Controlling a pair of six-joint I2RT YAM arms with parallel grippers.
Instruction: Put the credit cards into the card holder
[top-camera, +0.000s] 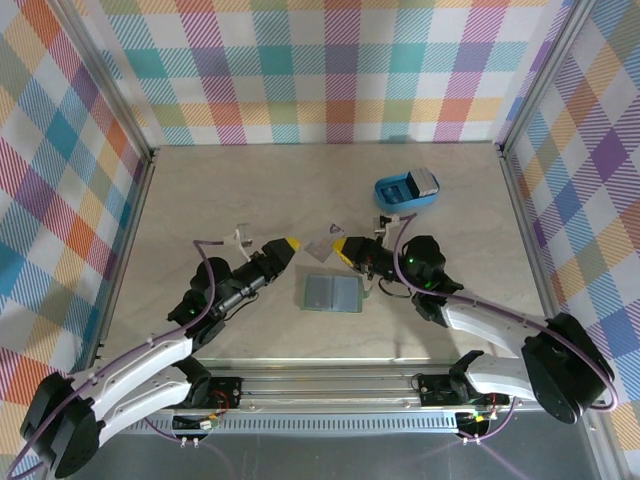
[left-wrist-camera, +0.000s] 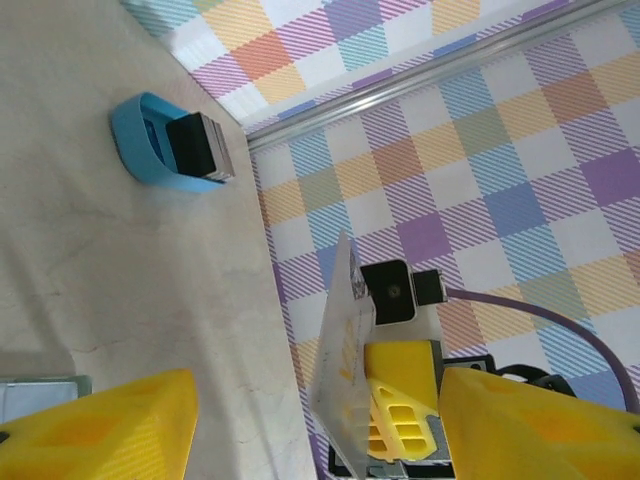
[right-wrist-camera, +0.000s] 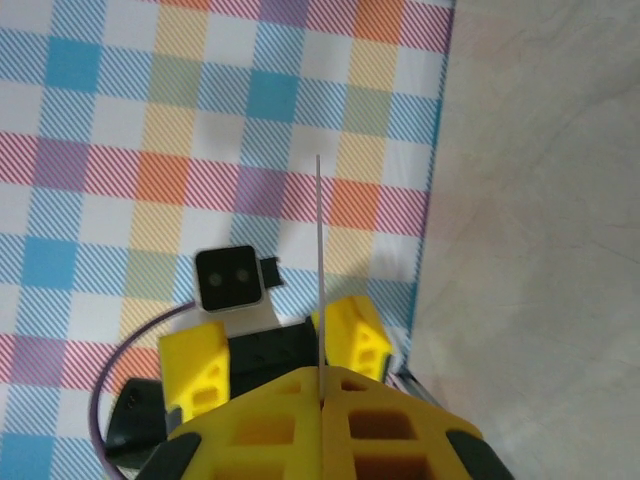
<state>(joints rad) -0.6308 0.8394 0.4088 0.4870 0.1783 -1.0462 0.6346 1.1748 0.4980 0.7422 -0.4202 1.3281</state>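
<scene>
Now the right fingers (right-wrist-camera: 270, 420) are closed on one pale credit card (left-wrist-camera: 340, 370), pinching it by its lower edge so that most of it stands free above them. The left fingers (left-wrist-camera: 100, 430) are spread wide on either side of that card and do not touch it. Both arms meet above the surface (top-camera: 200, 200), just behind the card holder (top-camera: 332, 293), which lies flat and apart from both of them.

The main risk, as I judge it, is the shallow hold. With so little of the card clamped, it could pivot or slide out if a left finger brushes it. The holder is soft and nothing pins it down. A card pushed at a slot from a poor angle would likely shove the wallet along or buckle a pocket lip instead of going in.

The bright blue tray (top-camera: 385, 197) sits well apart near the back right and holds a stack of cards (left-wrist-camera: 205, 150) standing on edge. Whether any card is already in the holder's pockets cannot be told from above.
</scene>
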